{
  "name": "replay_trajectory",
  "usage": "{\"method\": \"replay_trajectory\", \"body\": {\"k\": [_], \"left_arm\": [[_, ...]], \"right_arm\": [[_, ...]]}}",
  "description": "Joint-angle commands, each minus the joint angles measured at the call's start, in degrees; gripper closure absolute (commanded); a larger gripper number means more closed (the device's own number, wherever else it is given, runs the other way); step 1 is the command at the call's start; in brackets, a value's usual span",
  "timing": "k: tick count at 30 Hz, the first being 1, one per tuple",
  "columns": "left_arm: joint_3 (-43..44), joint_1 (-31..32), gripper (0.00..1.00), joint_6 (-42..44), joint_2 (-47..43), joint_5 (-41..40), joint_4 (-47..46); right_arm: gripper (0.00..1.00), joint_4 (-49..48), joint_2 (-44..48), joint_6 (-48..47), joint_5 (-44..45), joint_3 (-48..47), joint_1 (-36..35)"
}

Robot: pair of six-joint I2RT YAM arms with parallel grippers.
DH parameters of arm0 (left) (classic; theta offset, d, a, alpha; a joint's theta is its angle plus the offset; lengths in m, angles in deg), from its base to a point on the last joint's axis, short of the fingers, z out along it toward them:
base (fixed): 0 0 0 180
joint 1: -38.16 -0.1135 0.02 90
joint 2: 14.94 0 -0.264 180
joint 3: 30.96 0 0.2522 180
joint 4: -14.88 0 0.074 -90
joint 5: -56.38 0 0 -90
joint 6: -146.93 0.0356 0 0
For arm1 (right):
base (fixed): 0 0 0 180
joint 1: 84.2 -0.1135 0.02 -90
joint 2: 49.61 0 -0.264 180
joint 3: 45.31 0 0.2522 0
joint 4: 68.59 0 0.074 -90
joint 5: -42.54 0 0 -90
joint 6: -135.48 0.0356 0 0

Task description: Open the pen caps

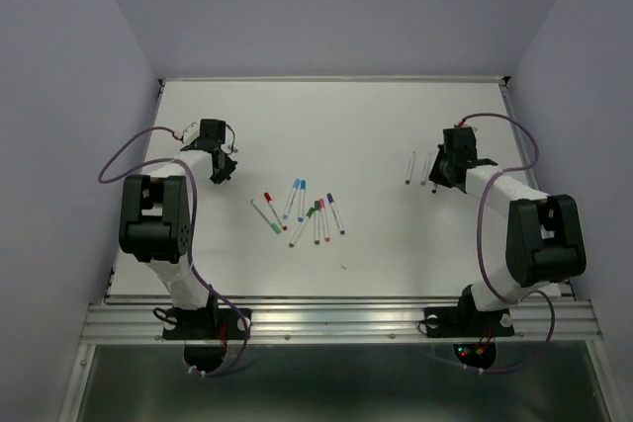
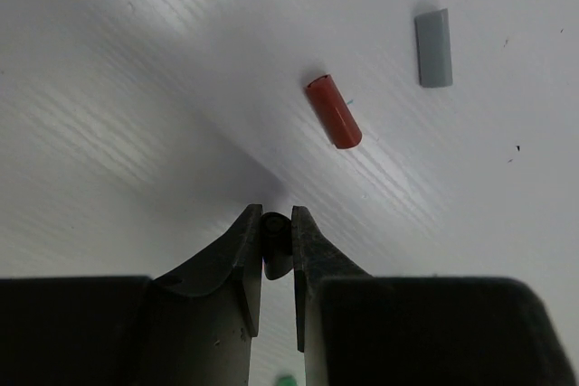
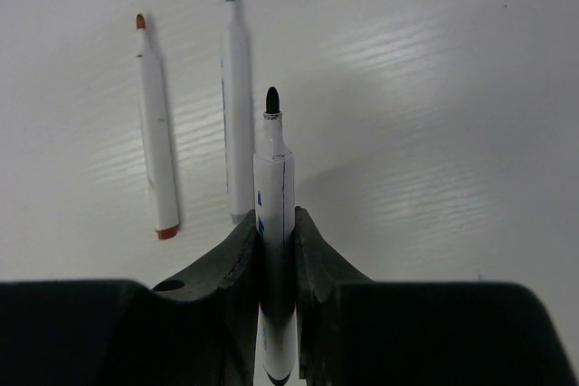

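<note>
The left gripper (image 2: 276, 216) pinches a small dark plastic cap (image 2: 274, 252); a red cylindrical plastic cap (image 2: 333, 112) and a grey plastic cap (image 2: 433, 48) lie at upper right. The right gripper (image 3: 278, 221) clamps a black-tipped white pen barrel (image 3: 273, 178), its blue print unreadable.

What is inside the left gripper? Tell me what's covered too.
A small dark cap is pinched in the left gripper. Only a narrow strip of it shows; the fingers cover its sides, so its full shape cannot be seen.

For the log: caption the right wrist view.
Right gripper holds black-tipped white pen; brown-tipped white pen and grey-tipped white pen lie beside it.
</note>
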Motion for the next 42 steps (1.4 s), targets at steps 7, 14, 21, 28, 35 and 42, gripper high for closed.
{"method": "replay_trajectory", "body": {"k": [7, 14, 21, 28, 35, 42], "left_arm": [[4.1, -0.2, 0.81, 0.5, 3.0, -2.1, 0.9], [3.4, -0.2, 0.54, 1.3, 0.1, -0.5, 0.9], [1.8, -0.1, 0.37, 1.9, -6.6, 0.9, 1.4], [0.7, 0.7, 0.01, 3.2, -18.8, 1.8, 2.2], [-0.4, 3.2, 0.01, 4.3, -29.6, 4.1, 3.0], [-3.7, 6.4, 0.01, 4.5, -35.4, 4.0, 3.7]], "right_arm": [[0.79, -0.2, -10.2, -1.7, 3.5, -9.6, 4.6], [0.67, -0.3, -13.7, -0.9, 2.6, -11.1, 4.6], [0.42, 2.4, -10.2, 0.1, 3.9, -10.3, 4.6], [0.0, 5.9, 1.8, -3.0, 1.0, -8.9, 4.6], [0.0, 8.9, 10.0, -10.0, 0.1, -9.7, -15.0], [0.0, 8.2, 0.2, -9.6, -0.7, -13.0, -31.0]]}}
